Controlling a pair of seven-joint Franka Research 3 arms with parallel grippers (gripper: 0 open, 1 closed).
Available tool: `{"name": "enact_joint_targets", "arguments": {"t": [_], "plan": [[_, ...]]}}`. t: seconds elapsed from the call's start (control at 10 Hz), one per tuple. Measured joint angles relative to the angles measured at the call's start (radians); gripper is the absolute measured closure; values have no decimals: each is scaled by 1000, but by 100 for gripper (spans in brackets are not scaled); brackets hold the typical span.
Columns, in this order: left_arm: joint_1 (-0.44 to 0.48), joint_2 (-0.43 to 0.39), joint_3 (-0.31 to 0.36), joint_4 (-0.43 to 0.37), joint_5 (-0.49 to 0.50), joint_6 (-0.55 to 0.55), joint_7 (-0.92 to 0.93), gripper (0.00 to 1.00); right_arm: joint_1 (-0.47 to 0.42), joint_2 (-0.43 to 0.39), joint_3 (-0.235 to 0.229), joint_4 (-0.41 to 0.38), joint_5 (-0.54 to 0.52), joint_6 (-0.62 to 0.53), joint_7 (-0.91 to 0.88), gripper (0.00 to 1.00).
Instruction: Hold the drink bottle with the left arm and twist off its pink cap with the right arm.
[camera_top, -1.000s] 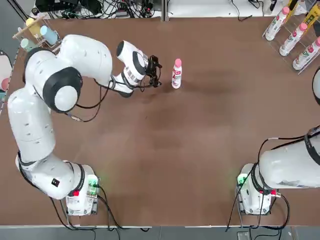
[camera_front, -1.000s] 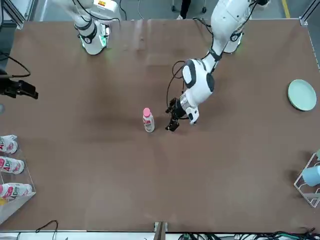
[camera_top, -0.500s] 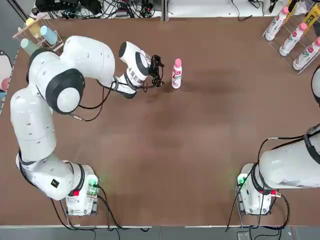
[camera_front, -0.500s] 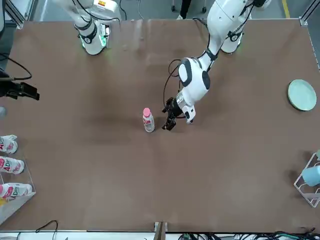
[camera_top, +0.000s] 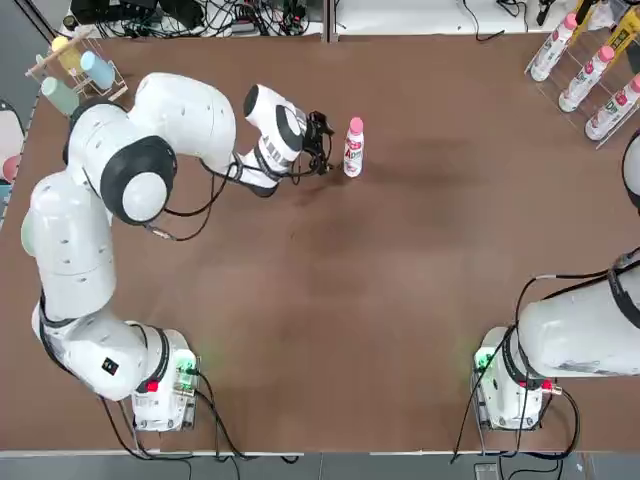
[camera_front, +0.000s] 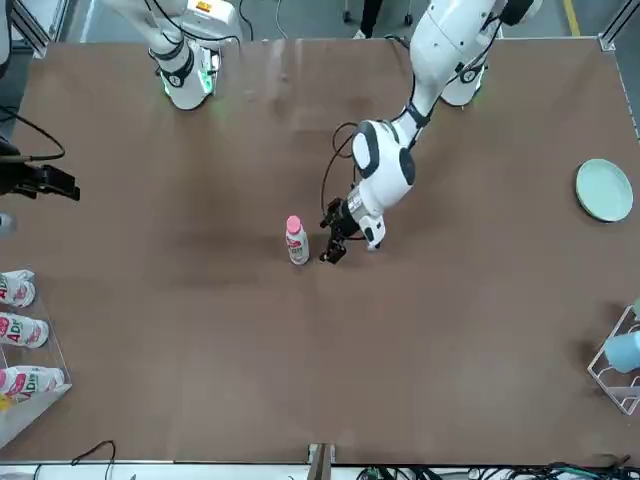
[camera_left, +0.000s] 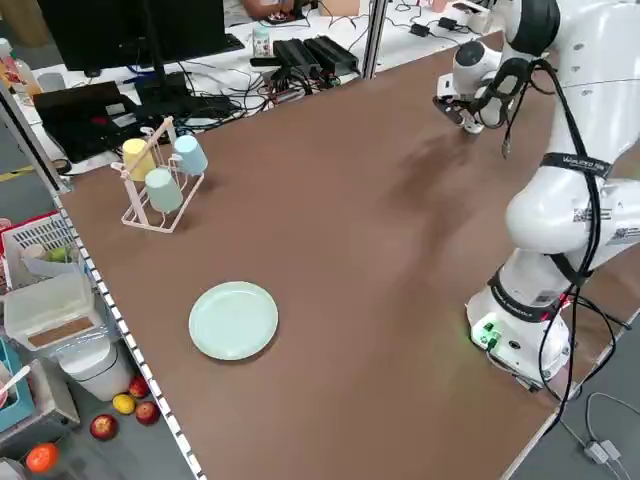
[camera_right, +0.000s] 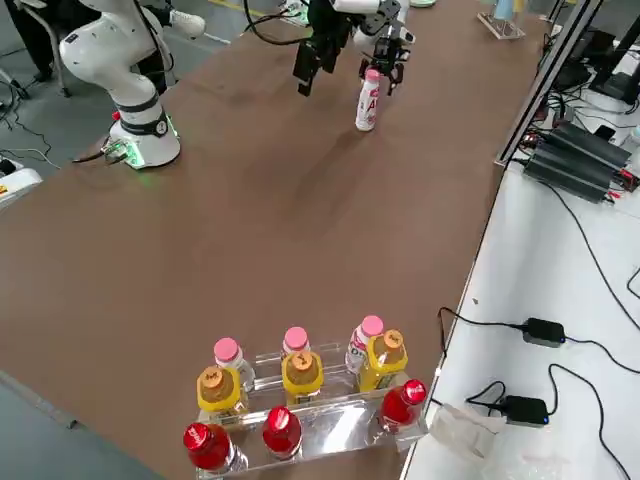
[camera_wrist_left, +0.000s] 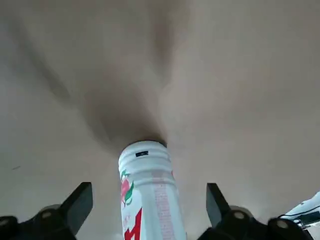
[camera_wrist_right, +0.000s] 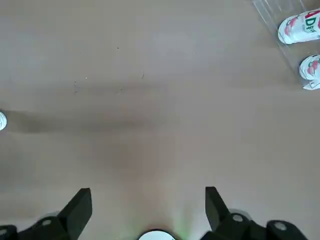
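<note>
Black left end effector (camera_wrist_left: 149, 215), wide open, empty, beside the white bottle (camera_wrist_left: 150, 200).

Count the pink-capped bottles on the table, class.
4: one bottle standing by the left gripper; three more in the clear rack to the robot's right.

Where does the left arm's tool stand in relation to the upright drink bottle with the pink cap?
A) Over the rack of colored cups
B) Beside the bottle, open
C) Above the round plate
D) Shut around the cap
B: the left tool is close beside the drink bottle, its two fingers spread wide.
</note>
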Motion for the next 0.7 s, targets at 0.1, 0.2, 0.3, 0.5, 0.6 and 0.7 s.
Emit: {"name": "enact_joint_targets", "arguments": {"t": [0.1,0.2,0.3,0.5,0.6,0.7], "plan": [[3,1,-9,0,-18,0,13,0,2,0,0,0,0,-5,0,0],[9,1,-17,1,-37,-5,36,0,2,0,0,0,0,-14,0,0],[18,1,-23,2,-49,-9,55,0,2,0,0,0,0,-18,0,0],[71,3,-69,2,-62,-18,96,0,2,0,0,0,0,-19,0,0],[95,7,-93,2,-63,-23,112,0,2,0,0,0,0,-19,0,0],[100,13,-100,7,-63,-25,118,0,2,0,1,0,0,-20,0,0]]}}
